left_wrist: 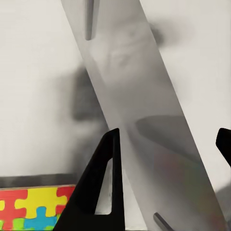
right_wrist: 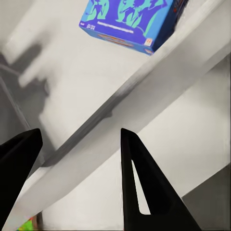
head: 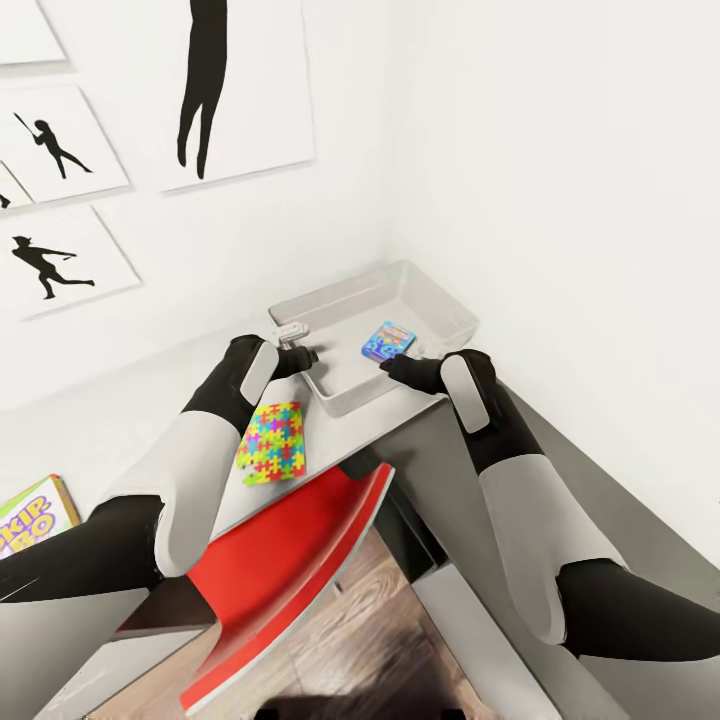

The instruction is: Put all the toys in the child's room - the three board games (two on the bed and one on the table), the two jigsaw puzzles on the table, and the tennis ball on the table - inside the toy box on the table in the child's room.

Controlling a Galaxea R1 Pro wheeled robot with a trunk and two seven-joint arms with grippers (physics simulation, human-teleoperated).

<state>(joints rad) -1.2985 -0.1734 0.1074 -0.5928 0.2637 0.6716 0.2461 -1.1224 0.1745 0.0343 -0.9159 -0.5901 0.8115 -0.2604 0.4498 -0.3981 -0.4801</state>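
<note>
Toy box [head: 440, 300] sits at the surface's [head: 100, 440] far corner; a blue game box [head: 388, 340] lies inside, just beyond the right end effector [right_wrist: 79, 159], fingers apart over the near rim. Left end effector [left_wrist: 168, 144], fingers apart, hangs at the box's left wall. Head view adds a jigsaw puzzle [head: 272, 442] on the near edge and SKIP-BO box [head: 35, 515] further left.

You see a light grey toy box [head: 440, 300] holding a blue board game [head: 388, 340] at centre frame, a yellow, pink, green and blue jigsaw puzzle [head: 272, 442] below-left, a red chair [head: 290, 560], and black-silhouette posters [head: 60, 255] upper left.
</note>
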